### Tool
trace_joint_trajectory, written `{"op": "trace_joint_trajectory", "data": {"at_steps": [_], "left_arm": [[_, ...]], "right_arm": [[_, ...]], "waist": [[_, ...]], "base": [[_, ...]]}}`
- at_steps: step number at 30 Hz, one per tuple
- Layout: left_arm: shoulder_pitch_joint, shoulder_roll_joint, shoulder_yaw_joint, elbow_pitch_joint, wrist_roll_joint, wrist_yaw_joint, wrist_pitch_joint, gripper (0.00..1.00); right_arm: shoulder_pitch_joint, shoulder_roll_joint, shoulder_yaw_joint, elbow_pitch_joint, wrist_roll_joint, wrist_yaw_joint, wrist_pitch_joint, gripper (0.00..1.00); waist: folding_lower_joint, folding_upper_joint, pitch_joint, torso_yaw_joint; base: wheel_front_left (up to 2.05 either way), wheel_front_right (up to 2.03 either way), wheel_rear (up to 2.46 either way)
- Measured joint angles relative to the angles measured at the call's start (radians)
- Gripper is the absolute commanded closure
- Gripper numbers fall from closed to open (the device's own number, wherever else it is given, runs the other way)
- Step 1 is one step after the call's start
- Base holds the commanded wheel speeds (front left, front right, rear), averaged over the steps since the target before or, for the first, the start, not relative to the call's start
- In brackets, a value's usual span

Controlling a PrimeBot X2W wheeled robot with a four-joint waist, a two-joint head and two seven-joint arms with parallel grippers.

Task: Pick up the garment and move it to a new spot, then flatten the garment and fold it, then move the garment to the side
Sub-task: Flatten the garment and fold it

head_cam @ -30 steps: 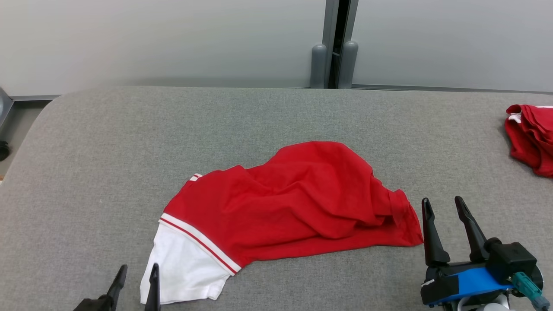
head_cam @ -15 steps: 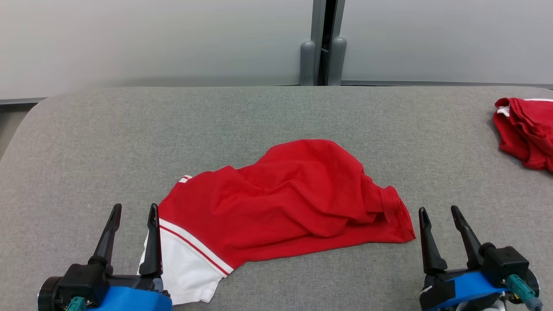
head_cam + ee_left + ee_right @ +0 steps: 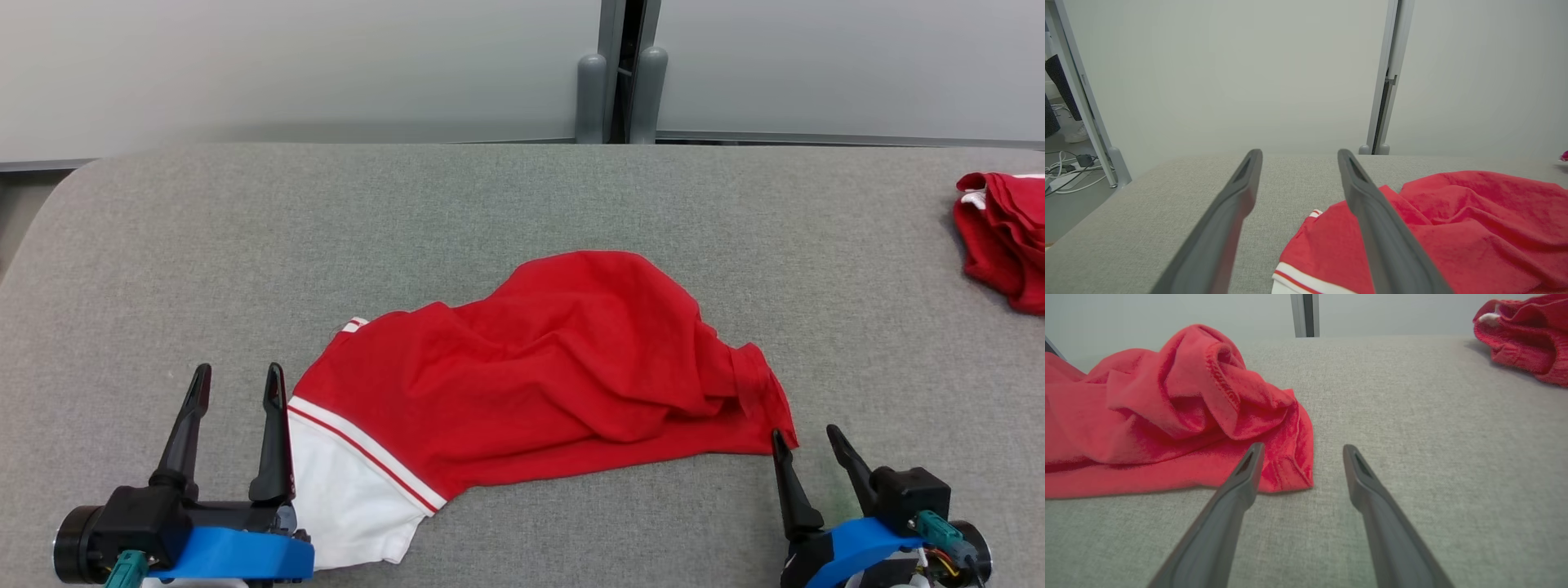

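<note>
Item, near left: your left gripper (image 3: 238,369), two long dark fingers standing apart with nothing between them, its right finger just beside the garment's white edge. Item, centre of the grey fabric-covered table (image 3: 490,196): one rumpled red knit garment (image 3: 555,367), lying between your two grippers, nearer the front edge than the back. Handling, by judgement: light, soft and limp. It should sag from any single hold, drag a little on the woven tabletop, and is neither slippery nor fragile. Best holds are the two thin outer ends: the white panel (image 3: 343,498) at near left and the stitched hem corner (image 3: 1300,469) at near right. Pinch low, since both lie flat on the table. Appearance: bright red body heaped in loose folds, highest at the far middle, and a white lower panel set off by a white-and-red stripe. Item, near right: your right gripper (image 3: 804,431), fingers apart and holding nothing, its left fingertip at that hem corner. You cannot tell whether it touches. Item, far right edge: a second red cloth heap (image 3: 1000,237) with a trace of white, well apart from the work.
</note>
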Motion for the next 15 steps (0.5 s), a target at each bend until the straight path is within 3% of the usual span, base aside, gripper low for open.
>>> {"op": "trace_joint_trajectory", "data": {"at_steps": [6, 7, 8, 9, 15], "left_arm": [[-0.012, -0.006, 0.006, 0.0, 0.009, -0.008, 0.0, 0.0], [-0.012, -0.007, 0.007, 0.0, 0.009, -0.009, 0.0, 0.0], [-0.012, -0.007, 0.008, 0.0, 0.009, -0.009, 0.0, 0.0], [-0.012, -0.008, 0.009, 0.0, 0.011, -0.009, 0.0, 0.0], [-0.012, -0.009, 0.014, 0.005, 0.014, -0.009, 0.0, 0.0]], "right_arm": [[-0.06, 0.001, 0.023, 0.138, 0.002, 0.0, 0.0, 0.0], [-0.068, 0.002, 0.03, 0.155, 0.006, 0.0, -0.003, 0.5], [-0.077, 0.003, 0.037, 0.169, 0.013, 0.0, -0.004, 0.94], [-0.084, 0.004, 0.045, 0.177, 0.021, 0.0, -0.004, 1.0], [-0.092, 0.003, 0.084, 0.174, 0.046, 0.0, -0.003, 1.0]], "waist": [[0.0, 0.0, 0.016, 0.011], [0.0, 0.0, 0.017, 0.011], [0.0, 0.0, 0.018, 0.01], [0.0, 0.0, 0.018, 0.009], [0.0, 0.0, 0.012, -0.011]], "base": [[0.0, 0.0, 0.0], [0.0, 0.0, 0.0], [0.0, 0.0, 0.0], [0.0, 0.0, 0.0], [0.0, 0.0, 0.0]]}}
